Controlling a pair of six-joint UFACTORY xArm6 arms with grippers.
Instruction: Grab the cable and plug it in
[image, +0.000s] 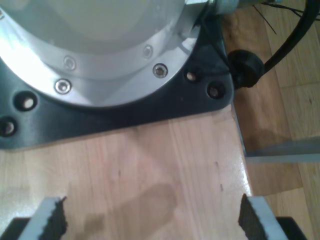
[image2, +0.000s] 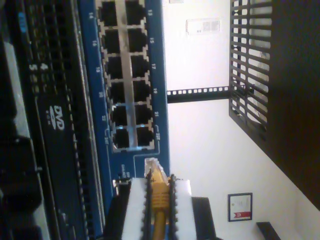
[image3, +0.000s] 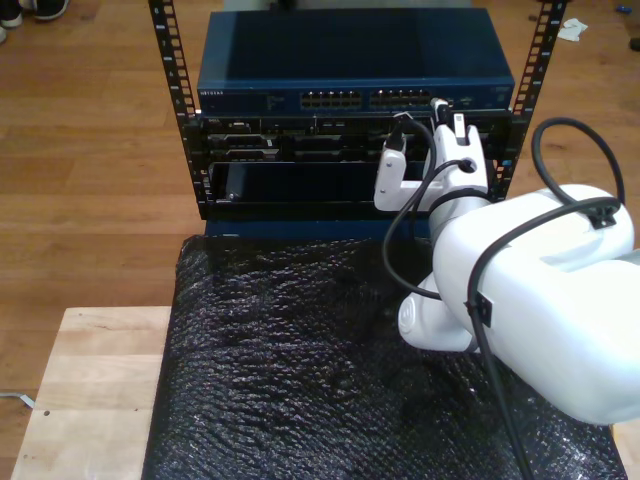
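Cable at switch ports.
My second gripper clamped the cable just beside the switch; my first gripper stood open.

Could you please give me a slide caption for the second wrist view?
My second claw holds the yellow cable, clear plug just short of the blue switch.

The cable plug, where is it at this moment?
The cable plug sticks out of my second tool, just short of the blue switch and its end ports.
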